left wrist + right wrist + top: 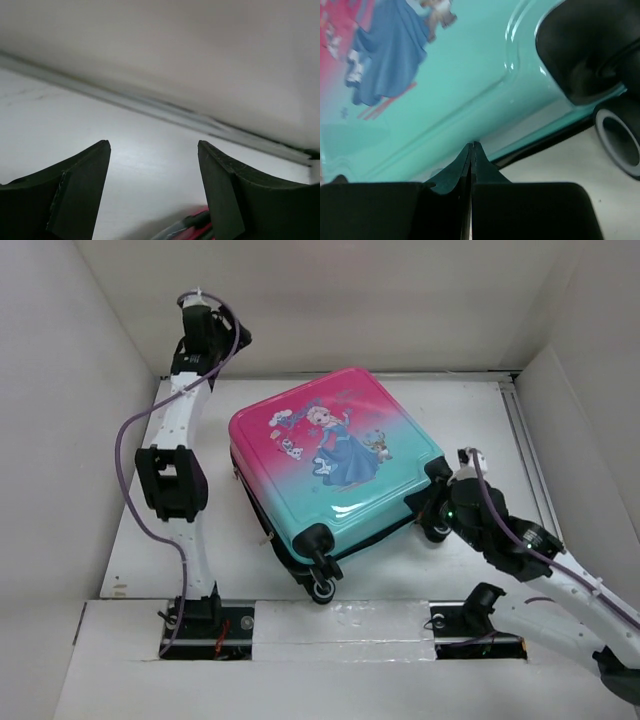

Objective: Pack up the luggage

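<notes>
The luggage (335, 465) lies flat and closed in the middle of the white table, pink at the far end and turquoise at the near end, with the princess print facing up. My right gripper (430, 510) is shut with nothing between its fingers. In the right wrist view its tips (471, 146) rest against the turquoise shell (445, 90) just above the black zipper seam, beside a black wheel (617, 142). My left gripper (237, 338) hangs raised at the back left, off the luggage. It stands open (154, 145) and empty over bare table, with a sliver of the pink shell (192, 227) below it.
White walls enclose the table on the back and both sides. A metal rail (520, 440) runs along the table's right edge. A second black wheel (322, 590) of the luggage points at the near edge between the arm bases.
</notes>
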Controlling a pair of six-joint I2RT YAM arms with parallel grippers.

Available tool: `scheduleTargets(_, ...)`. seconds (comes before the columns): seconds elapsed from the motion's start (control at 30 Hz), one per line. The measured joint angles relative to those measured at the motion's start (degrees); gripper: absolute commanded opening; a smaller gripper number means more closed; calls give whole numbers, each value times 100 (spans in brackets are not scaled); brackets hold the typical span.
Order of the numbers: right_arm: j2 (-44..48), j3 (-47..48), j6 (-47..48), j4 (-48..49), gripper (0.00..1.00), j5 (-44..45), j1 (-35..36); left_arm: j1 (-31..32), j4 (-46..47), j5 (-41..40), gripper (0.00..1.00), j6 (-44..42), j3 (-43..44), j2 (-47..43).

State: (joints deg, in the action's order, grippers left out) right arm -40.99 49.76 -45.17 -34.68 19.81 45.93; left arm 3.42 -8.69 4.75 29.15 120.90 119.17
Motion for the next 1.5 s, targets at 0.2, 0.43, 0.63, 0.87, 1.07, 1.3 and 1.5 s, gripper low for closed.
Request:
scheduleTargets(0.2,-481,-323,-267,-271,0,144,254,-378,-498,660,65,-195,-455,503)
scheduleTargets(0.43,-1906,-323,240,221,0,271,136,-157,503,1268,64,127,-2881,26)
scheduleTargets(0.63,-3355,632,802,588,0,-70,-927,-509,2592,358,62,1047,-5851,-1744)
scheduleTargets(0.87,-5803,3541,1668,317,0,-17,-1875,-540,3456,-1300,62,1499,-7864,-3167)
scheduleTargets(1.07,-7145,5746,2157,363,10,546,-2214,-229,3237,-1781,62,1497,-8983,-4404)
scheduleTargets(1.3,-4529,2789,1355,2000,35,-157,-2712,446,3294,-1045,62,1427,-8896,-4730)
scheduleTargets(1.5,-4266,2253,1084,2369,37,-658,-3442,527,3338,-610,62,1480,-8540,-4247)
